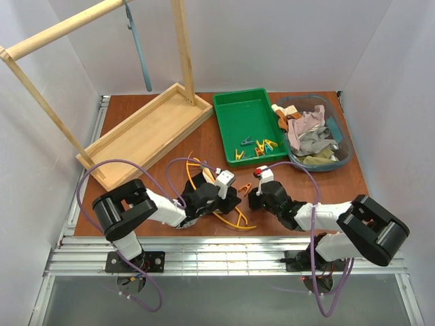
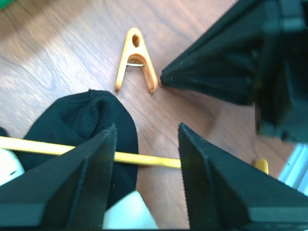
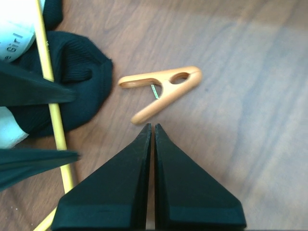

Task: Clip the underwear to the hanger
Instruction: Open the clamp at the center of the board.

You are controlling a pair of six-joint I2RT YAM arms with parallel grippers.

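The black underwear (image 2: 82, 120) lies on the table with the thin yellow hanger (image 2: 149, 160) bar across it. My left gripper (image 2: 147, 129) is open, its fingers over the bar on either side of the fabric's edge. In the top view the left gripper (image 1: 233, 198) sits over the hanger (image 1: 192, 178), and most of the garment is hidden. My right gripper (image 3: 152, 126) is shut and empty, its tips just short of an orange clothespin (image 3: 161, 89) lying flat on the wood. The underwear (image 3: 72, 82) and hanger (image 3: 50, 96) lie left of it.
A green tray (image 1: 246, 122) holds several coloured pegs (image 1: 255, 146). A clear bin with a clothes pile (image 1: 316, 132) stands at the back right. A wooden rack with a base tray (image 1: 146, 129) stands at the left, with a grey-blue hanger (image 1: 139, 51) on its rail.
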